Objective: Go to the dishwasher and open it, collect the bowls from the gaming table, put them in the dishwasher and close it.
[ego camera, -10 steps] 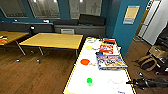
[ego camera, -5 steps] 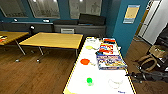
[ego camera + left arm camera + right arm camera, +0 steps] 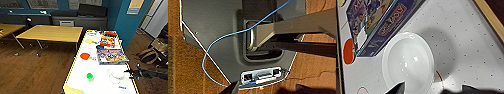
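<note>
"The bowls (image 3: 85, 56), where are they now?"

"The one I can tell, a white one, is on the gaming table (image 3: 105, 86), not yet taken. I count two other things: one red-orange paddle (image 3: 85, 56) near the middle, beside the game box (image 3: 111, 55), and one small green ball-like thing closer to the robot."

"Has something changed just now?"

"Yes. The right gripper (image 3: 132, 74) has come further in over the table's near end and a little lower. It is beside the white bowl (image 3: 117, 73), which is the one to collect. I think the collecting is only starting."

"Does it hold something?"

"No. Its fingers are spread wide with nothing between them. The left gripper (image 3: 270, 88) hangs over the wooden floor (image 3: 190, 70), also spread and holding nothing."

"What else do you count?"

"Two game boxes that I can tell, and one yellow-topped table (image 3: 51, 33) beside."
</note>
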